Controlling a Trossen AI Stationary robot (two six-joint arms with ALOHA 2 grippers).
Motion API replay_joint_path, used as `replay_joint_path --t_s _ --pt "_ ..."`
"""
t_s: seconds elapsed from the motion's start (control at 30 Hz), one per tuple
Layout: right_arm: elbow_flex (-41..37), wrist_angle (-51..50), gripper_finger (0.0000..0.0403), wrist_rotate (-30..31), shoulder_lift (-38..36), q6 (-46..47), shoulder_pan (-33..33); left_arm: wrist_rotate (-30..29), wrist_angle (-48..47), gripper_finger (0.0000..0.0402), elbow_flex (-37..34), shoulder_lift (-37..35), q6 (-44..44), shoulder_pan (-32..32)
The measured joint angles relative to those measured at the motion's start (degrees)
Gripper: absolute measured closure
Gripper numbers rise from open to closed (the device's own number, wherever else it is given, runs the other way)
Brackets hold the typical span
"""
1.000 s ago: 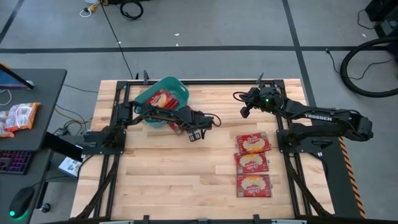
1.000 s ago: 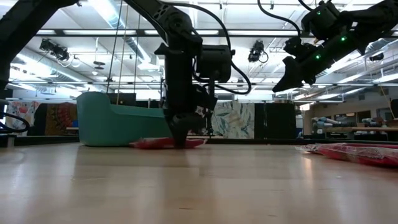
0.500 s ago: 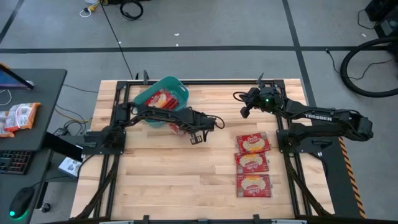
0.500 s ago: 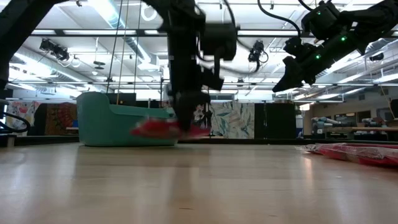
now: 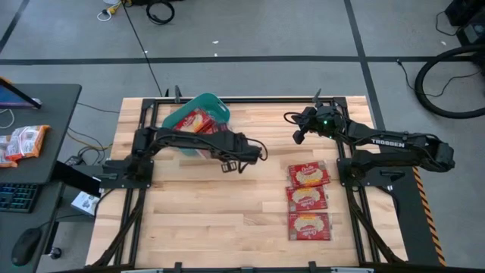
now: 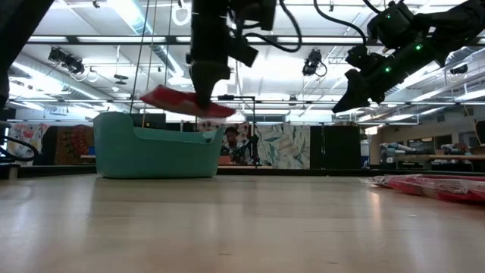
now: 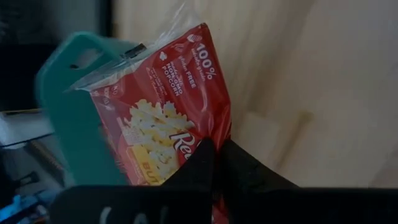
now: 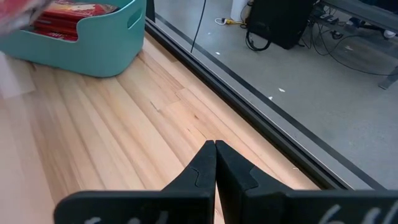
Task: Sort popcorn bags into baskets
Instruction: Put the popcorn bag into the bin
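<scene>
The left gripper (image 6: 203,97) is clamped tight on 1 red bag (image 6: 178,101), held in the air just beside the teal basket (image 6: 151,152), above its rim level. More bags (image 8: 74,11) lie inside the basket. 3 bags (image 5: 308,199) lie in a column on the table near the right arm. The right gripper (image 8: 214,163) hangs above the table's far edge, fingers pressed together, empty.

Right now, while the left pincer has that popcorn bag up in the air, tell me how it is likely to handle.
The popcorn bag probably stays fairly stiff: held by the left pincer at one edge, it juts out nearly flat instead of drooping. It seems light, since that edge grip alone carries it. Its glossy clear wrapper may be slippery, so it could slide out above the teal basket.
</scene>
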Motion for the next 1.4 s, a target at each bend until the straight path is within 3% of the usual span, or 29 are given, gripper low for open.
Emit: replay_joint_path --t_s 0.17,0.4,0.67,0.93,1.2,1.4 --pt "0.0 -0.2 0.0393 0.0 0.0 0.0 0.4 -1.5 4.2 0.0385 -8.9 -6.5 0.9 1.5" --pt "0.0 0.1 0.0393 -1.6 0.0 -0.1 0.6 -2.4 14.4 0.0385 -26.5 -19.2 3.7 6.3" --pt "0.0 0.7 0.0393 -4.0 0.0 -0.1 0.7 -3.1 27.1 0.0385 -38.1 -24.7 14.8 12.9" --pt "0.0 0.7 0.0393 -4.0 0.8 -0.2 0.7 -3.2 35.0 0.0369 -43.6 -24.7 23.2 19.2" --pt "0.0 0.6 0.0393 -4.0 1.0 -0.2 0.7 -3.3 36.2 0.0288 -43.6 -25.5 23.0 20.5" --pt "0.0 -3.1 0.0393 -6.7 1.0 -2.1 0.7 -3.1 29.9 0.0241 -37.8 -25.5 21.1 18.1"
